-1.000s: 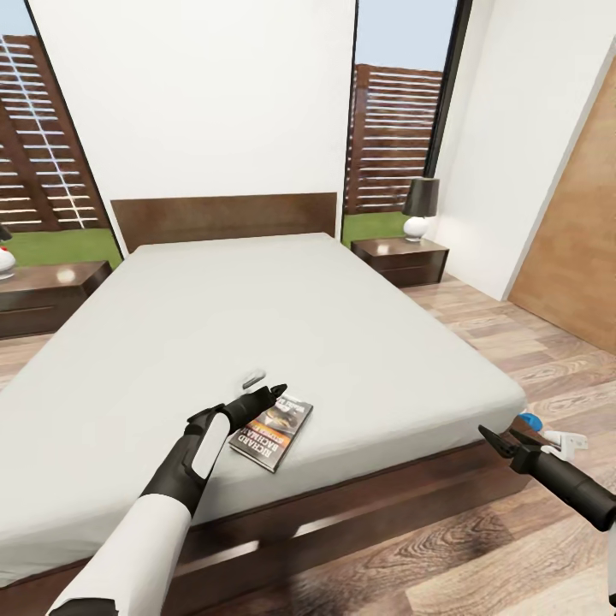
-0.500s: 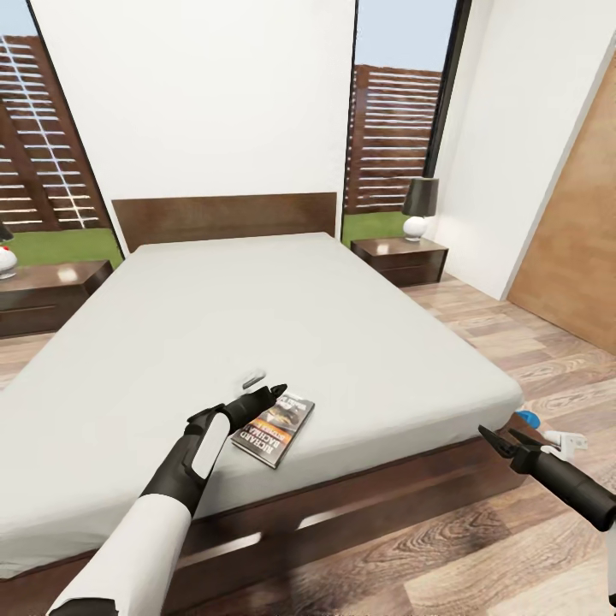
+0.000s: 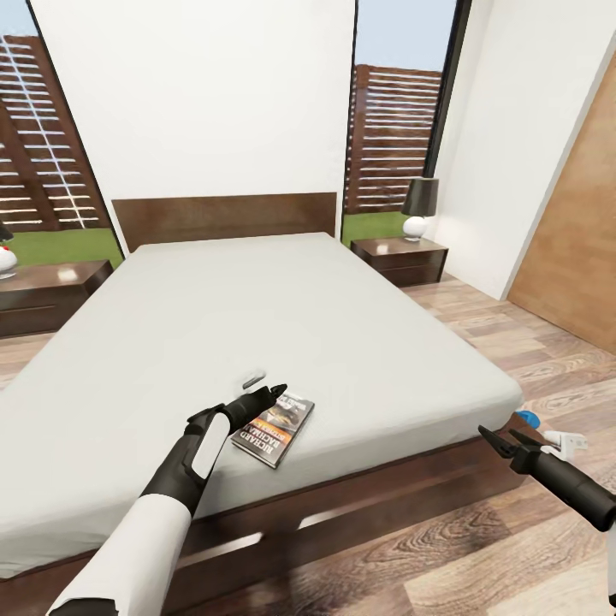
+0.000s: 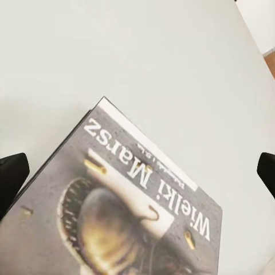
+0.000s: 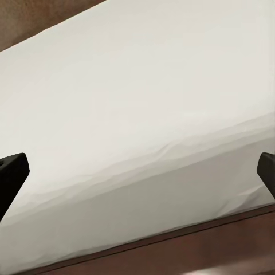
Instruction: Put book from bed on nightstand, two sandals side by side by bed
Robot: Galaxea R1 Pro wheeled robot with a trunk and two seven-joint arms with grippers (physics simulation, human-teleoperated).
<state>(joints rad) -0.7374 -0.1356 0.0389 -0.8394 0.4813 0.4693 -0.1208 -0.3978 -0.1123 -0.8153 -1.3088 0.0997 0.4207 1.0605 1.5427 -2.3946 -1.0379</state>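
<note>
Head view shows the left hand point(image 3: 275, 392) hovering low over the book point(image 3: 275, 425), which lies flat on the bed point(image 3: 342, 342) near its foot edge. The hand sits just above the book's far end, its fingers apart, as the left wrist view confirms: a dark fingertip point(image 4: 11, 177) at each side of the frame with the book point(image 4: 132, 212) spread between and beyond them. That spread likely means the hand is lined up to straddle the thin cover before closing, since a flat paperback on a soft mattress offers only its edges to pinch. No contact can be made out yet.

The right hand point(image 3: 499, 440) hangs off the bed's foot corner, fingers also parted and holding nothing; its wrist view looks at the mattress side and frame. Just past it on the floor point(image 3: 479, 547) a bit of blue sandal point(image 3: 530, 419) peeks out by the bed corner. The nightstand point(image 3: 400, 257) stands well ahead of both hands, beside the headboard, so the book faces a long carry.
</note>
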